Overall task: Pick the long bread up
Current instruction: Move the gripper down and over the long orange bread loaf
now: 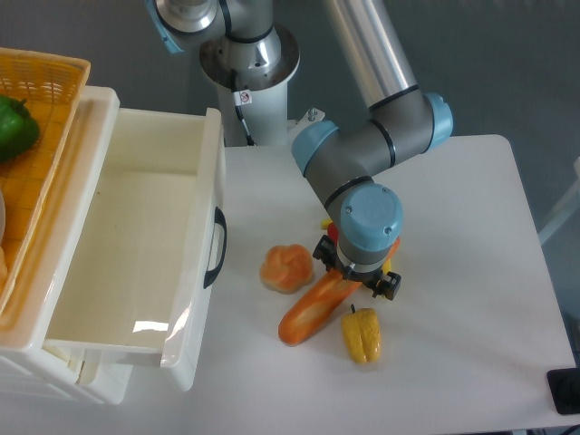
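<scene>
Spanning white table [471,272], grey floor behind

Single fixed camera, mounted high in front of the table [471,272], looking steeply down toward the robot base [249,63] at the far edge, medium range, open white drawer [136,245] at frame left of the base, no second view.
</scene>
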### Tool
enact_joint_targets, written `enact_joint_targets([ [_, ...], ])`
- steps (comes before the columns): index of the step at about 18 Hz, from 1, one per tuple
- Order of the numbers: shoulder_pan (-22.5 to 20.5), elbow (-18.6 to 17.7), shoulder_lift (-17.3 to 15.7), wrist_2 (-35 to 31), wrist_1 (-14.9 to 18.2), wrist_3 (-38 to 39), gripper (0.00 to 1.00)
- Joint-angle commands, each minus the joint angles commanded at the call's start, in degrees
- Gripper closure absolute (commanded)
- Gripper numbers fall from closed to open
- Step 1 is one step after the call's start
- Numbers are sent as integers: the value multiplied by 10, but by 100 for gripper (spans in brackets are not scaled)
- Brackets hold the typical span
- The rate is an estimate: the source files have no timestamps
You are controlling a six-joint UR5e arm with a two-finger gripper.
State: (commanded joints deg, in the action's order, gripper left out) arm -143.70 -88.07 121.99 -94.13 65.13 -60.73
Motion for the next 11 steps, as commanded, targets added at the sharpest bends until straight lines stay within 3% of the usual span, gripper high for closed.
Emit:
enact_joint_targets([
  [11,8,-7,4,2,6,-3,0],
])
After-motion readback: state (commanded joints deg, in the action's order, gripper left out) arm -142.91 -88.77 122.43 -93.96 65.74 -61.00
